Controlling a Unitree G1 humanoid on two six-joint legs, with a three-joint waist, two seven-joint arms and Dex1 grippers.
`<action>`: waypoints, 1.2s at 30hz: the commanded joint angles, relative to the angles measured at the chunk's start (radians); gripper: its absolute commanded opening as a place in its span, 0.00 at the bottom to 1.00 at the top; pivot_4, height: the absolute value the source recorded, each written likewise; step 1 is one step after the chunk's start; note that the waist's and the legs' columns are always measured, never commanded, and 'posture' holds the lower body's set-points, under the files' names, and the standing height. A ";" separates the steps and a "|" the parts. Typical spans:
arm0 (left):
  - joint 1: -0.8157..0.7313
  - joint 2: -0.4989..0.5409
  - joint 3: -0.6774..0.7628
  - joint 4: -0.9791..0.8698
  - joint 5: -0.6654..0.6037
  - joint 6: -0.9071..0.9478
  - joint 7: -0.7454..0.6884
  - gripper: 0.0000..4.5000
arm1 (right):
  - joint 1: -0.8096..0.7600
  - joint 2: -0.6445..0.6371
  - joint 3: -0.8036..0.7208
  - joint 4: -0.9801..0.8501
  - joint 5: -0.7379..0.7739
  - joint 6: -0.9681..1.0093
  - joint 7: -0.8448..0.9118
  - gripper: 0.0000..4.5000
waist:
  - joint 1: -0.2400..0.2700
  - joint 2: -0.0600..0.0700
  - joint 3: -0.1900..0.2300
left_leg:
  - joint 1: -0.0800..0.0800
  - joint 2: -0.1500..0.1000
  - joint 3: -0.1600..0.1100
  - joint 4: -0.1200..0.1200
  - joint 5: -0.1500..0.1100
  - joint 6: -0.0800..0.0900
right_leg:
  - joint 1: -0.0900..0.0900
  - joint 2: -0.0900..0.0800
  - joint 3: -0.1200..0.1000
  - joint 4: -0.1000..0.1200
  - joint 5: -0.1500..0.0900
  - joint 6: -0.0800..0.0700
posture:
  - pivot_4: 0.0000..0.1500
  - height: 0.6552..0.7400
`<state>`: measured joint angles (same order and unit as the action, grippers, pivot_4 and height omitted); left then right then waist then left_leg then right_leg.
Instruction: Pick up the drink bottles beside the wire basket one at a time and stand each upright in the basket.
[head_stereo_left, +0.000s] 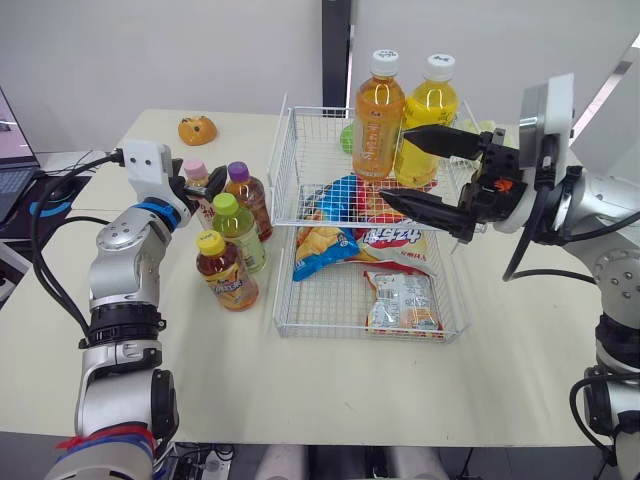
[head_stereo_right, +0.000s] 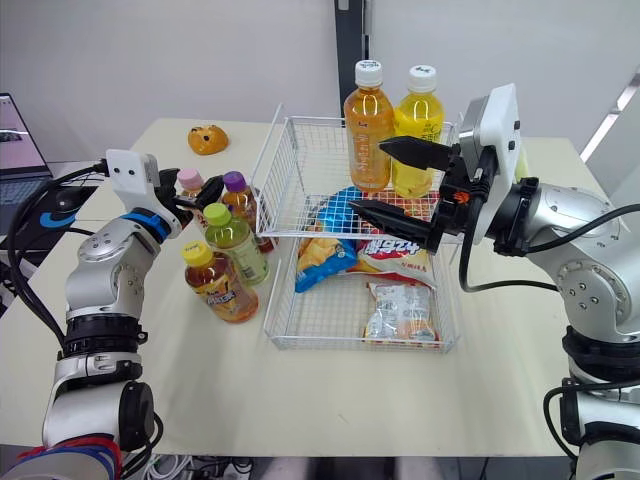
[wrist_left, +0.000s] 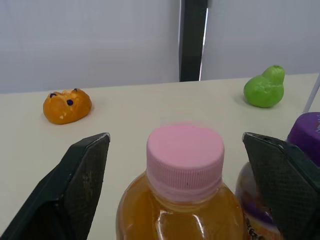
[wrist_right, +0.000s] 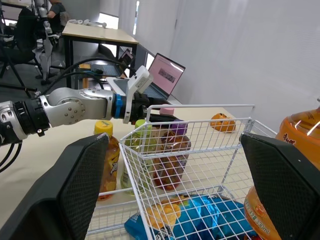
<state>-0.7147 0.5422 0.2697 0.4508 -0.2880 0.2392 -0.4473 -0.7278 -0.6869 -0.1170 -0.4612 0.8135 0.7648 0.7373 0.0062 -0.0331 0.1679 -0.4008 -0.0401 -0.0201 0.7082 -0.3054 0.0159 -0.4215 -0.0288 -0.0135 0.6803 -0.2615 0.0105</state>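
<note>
Pink-capped bottle (wrist_left: 185, 167) stands inside the wide-spread left end effector (wrist_left: 176, 140); right end effector (head_stereo_left: 395, 164) gapes empty.

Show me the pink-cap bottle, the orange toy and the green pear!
pink-cap bottle (wrist_left: 185, 150), left wrist view, on its pink cap.
orange toy (wrist_left: 66, 105), left wrist view, on the middle of its body.
green pear (wrist_left: 264, 89), left wrist view, on its round belly.

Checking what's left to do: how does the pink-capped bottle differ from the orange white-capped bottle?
The pink-capped bottle stands on the table outside the basket, between the left gripper's open fingers; the white-capped bottle stands inside it, ungripped. The white-capped one looks taller. Both are upright, holding orange drink.
</note>
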 joint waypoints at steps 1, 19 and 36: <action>-0.023 0.000 0.006 -0.005 0.000 -0.039 -0.008 0.74 | -0.004 -0.014 -0.035 -0.038 0.021 -0.001 -0.013 1.00 | 0.000 0.000 0.000 | 0.000 0.000 0.000 0.000 0.000 0.000 | 0.000 0.000 0.000 0.000 0.000 0.000 | 1.00 1.00; -0.138 0.224 0.078 -0.010 -0.152 0.085 -0.281 0.30 | 0.002 -0.030 -0.055 -0.023 0.047 -0.014 -0.015 1.00 | -0.008 -0.002 0.002 | -0.002 0.000 0.000 -0.001 0.000 0.000 | -0.003 0.000 0.000 0.000 0.000 0.000 | 1.00 1.00; -1.023 0.269 -0.177 0.514 -0.058 0.233 -0.878 0.30 | 0.044 -0.020 -0.056 -0.043 -0.006 -0.057 -0.055 1.00 | 0.002 -0.003 0.003 | -0.007 -0.001 -0.001 0.004 -0.001 0.002 | -0.004 0.001 -0.002 0.000 -0.002 0.003 | 1.00 1.00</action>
<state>-1.6697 0.8261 0.0832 0.9560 -0.3420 0.4933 -1.2971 -0.6811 -0.6986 -0.1410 -0.4674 0.8072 0.7195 0.6981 0.0079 -0.0360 0.1706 -0.4082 -0.0410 -0.0208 0.7123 -0.3062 0.0181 -0.4255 -0.0283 -0.0157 0.6804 -0.2636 0.0140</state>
